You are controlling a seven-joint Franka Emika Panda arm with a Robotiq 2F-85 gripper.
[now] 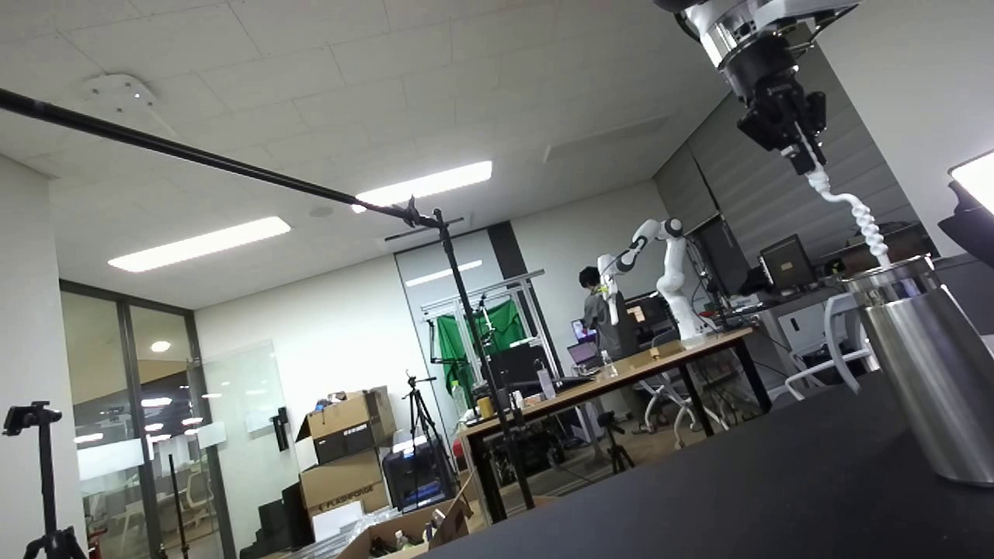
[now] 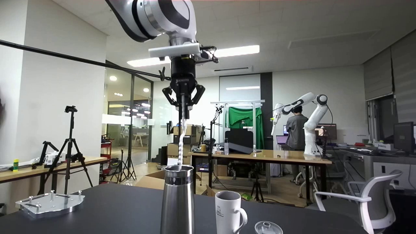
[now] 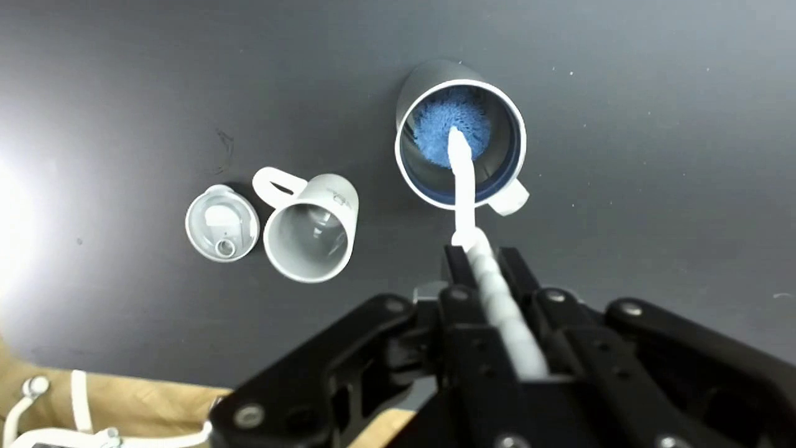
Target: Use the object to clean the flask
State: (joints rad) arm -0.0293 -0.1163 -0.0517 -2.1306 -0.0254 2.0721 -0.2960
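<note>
The object, a wavy white stick, shows in both exterior views [image 1: 868, 229] [image 2: 180, 149] and in the wrist view [image 3: 464, 193]. Its blue fuzzy head [image 3: 451, 118] is inside the flask. The flask, a tall brushed-silver cylinder, stands upright in both exterior views [image 1: 932, 373] [image 2: 177, 208] and shows from above in the wrist view [image 3: 426, 78]. My gripper [image 1: 804, 159] is above the flask's mouth and points down in an exterior view [image 2: 183, 115]. In the wrist view, the stick lies between its fingers [image 3: 484, 261]; they look shut on it. The flask's walls hide the head in both exterior views.
A white mug [image 2: 227, 211] and a round clear lid [image 2: 267, 227] are beside the flask on the dark table [image 3: 653, 280]. A silver plate with posts [image 2: 50, 204] lies on the table in an exterior view. A grey chair [image 2: 377, 198] stands beyond the table.
</note>
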